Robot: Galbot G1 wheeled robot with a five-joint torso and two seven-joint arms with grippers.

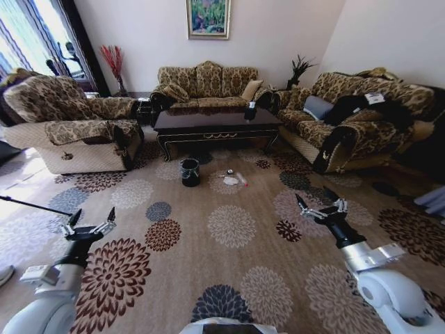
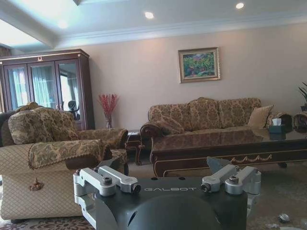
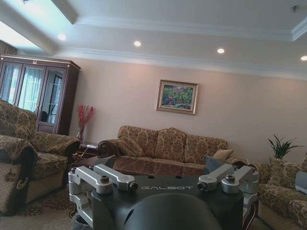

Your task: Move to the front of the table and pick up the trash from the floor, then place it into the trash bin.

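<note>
**Both arms raised over the carpet, litter lying far ahead by the table**

Nearest the robot, the left gripper [image 1: 91,218] hangs low on the left over the floor [image 1: 229,278], its two dark fingers spread wide with nothing between them. The right gripper [image 1: 321,204] stands at a like height on the right, jaws also wide and empty. Each wrist view shows its own gripper body from behind, with the word "GALBOT" in pale letters across the dark housing; the head view does not show that lettering.

Farther on, past a broad stretch of flower medallions, the trash bin [image 1: 190,172] stands upright on the carpet, just in front of the table's left half. To its right on the carpet lies the trash [image 1: 232,178]: a white crumpled piece, a small bottle and a little shiny thing close together, near the bin but not touching it. The left wrist view catches a small silvery ball [image 2: 284,217] on the carpet at its edge.

Behind them the table [image 1: 217,123] runs across the scene. The left wrist view shows its glossy top, the gold scroll on its front rail and a tissue box [image 2: 275,125] toward its right end.

An armchair [image 1: 69,125] is on the left, a sofa [image 1: 206,85] beyond the table, another sofa [image 1: 351,115] on the right. The wrist views add a glass-fronted cabinet [image 2: 45,88] and ceiling lights. A framed painting [image 1: 208,18] hangs on the far wall.
</note>
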